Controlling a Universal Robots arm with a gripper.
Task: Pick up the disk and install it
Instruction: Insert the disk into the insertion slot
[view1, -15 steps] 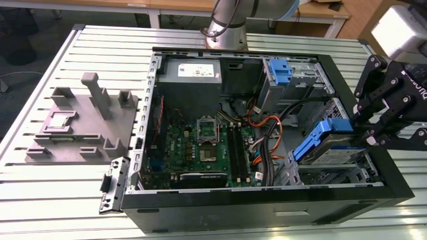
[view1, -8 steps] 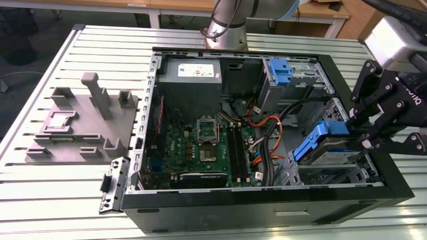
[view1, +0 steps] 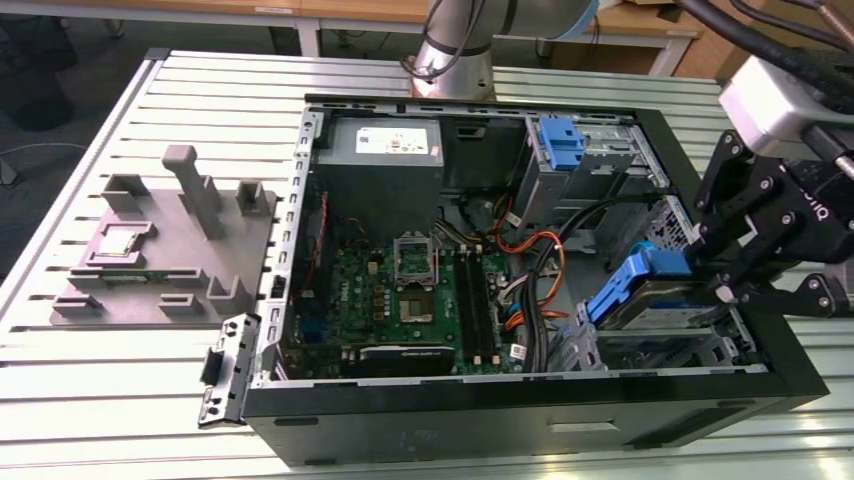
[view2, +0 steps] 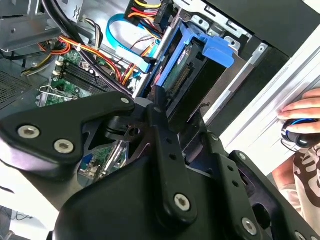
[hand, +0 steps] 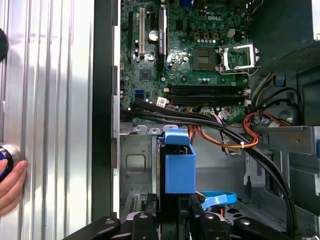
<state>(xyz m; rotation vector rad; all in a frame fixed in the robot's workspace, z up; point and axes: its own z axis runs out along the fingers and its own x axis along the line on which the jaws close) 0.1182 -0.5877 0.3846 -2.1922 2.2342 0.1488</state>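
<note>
**Tool state.** The gripper is clenched on the disk. In the first wrist view its black fingers flank the disk's body on both sides. The blue bracket projects beyond the fingertips toward the motherboard.

**Position of the disk.** The disk is inside the open computer case, at the near corner on the exterior view's right. It sits over the metal drive cage, tilted rather than flat, with its blue-framed edge raised and facing the middle of the case. Whether any part of it touches the cage cannot be told. In the second wrist view the disk stands just beside a bundle of orange and blue cables.

**Surroundings.**
- The case lies on its side on a slotted aluminium table.
- A grey power-supply box sits at the far side of the case.
- A fixed drive bay with a blue handle sits at the far corner on the exterior view's right, well apart from the disk.
- A grey fixture block stands on the table outside the case, on the exterior view's left.
- The arm's base is mounted beyond the far wall of the case.
- A person's hand rests on the table just outside the case wall.
</note>
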